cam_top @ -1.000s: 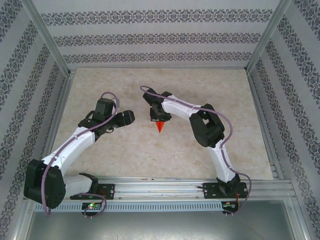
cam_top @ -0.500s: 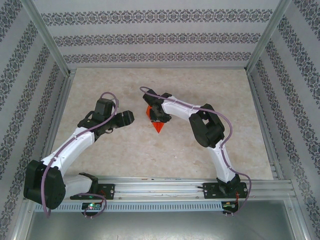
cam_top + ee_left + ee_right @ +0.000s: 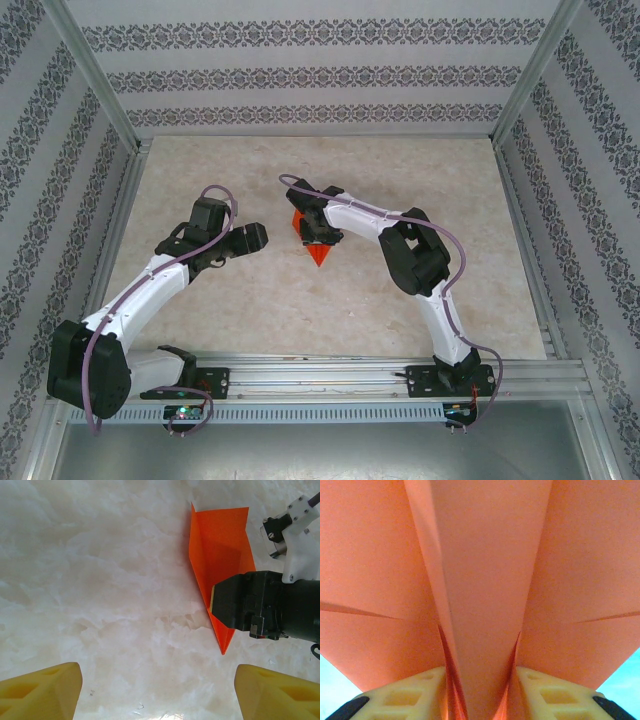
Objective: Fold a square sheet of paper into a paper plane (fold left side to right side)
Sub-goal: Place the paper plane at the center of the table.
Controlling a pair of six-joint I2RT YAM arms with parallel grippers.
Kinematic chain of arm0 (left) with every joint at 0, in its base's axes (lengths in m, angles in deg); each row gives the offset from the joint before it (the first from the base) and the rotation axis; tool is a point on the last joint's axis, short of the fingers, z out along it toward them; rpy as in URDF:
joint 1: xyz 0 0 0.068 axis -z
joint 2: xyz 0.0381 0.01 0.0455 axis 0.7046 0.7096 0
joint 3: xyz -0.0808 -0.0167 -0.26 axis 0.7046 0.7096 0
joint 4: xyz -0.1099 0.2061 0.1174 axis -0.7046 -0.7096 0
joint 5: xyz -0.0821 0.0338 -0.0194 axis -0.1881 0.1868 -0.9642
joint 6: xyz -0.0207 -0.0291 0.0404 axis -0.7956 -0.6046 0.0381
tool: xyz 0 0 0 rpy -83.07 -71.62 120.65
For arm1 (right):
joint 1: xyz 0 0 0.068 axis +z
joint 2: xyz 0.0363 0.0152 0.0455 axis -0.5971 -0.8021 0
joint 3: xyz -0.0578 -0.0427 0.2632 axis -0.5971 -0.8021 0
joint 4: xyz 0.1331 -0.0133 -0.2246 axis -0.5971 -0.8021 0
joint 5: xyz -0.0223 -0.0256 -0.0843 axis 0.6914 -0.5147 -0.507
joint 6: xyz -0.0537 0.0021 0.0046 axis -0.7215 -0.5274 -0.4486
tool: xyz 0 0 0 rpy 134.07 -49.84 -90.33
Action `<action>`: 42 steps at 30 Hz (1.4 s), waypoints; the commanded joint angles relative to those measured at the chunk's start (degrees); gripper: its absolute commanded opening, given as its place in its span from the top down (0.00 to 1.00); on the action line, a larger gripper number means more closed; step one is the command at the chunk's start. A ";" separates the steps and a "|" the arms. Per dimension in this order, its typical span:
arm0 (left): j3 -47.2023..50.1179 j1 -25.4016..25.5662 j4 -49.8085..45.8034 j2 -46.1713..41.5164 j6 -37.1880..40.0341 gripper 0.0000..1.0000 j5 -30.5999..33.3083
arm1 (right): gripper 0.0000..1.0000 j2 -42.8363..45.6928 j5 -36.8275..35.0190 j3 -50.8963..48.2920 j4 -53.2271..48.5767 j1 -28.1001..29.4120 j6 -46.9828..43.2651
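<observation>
Mid-worktop (image 3: 250,310), you've got the orange paper plane (image 3: 318,256) sitting right under the right arm's wrist, pointed nose toward the arm bases, wide end toward the far wall.

From the left wrist view the paper plane (image 3: 220,555) lies on the marbled worktop (image 3: 100,580) as a narrow dart. The dark body of the right arm covers its lower right part.

Right fingers (image 3: 420,692): they stand either side of the plane's centre fold (image 3: 485,580), with wings spreading out above both. They're parted with paper between them. They're not pinching it any more; they have let go.

Left fingers (image 3: 45,690): spread wide, nothing between them, just bare worktop. In the top view the left fingers (image 3: 256,237) sit to the left of the plane, near it but not touching.
</observation>
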 commanded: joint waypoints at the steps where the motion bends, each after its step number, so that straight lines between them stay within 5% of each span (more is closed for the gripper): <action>1: -1.25 -1.05 -1.85 -1.10 1.47 0.20 0.61 | 0.62 2.34 -1.61 0.01 -2.76 -0.11 -1.47; 27: -2.08 -1.30 -2.56 -1.34 1.60 0.20 0.54 | 0.55 5.47 -1.64 -0.31 -3.45 0.22 -2.07; 42: -1.95 -2.86 -4.25 -4.00 1.72 0.18 0.63 | 0.42 18.56 -4.55 -6.22 -3.14 0.40 -5.19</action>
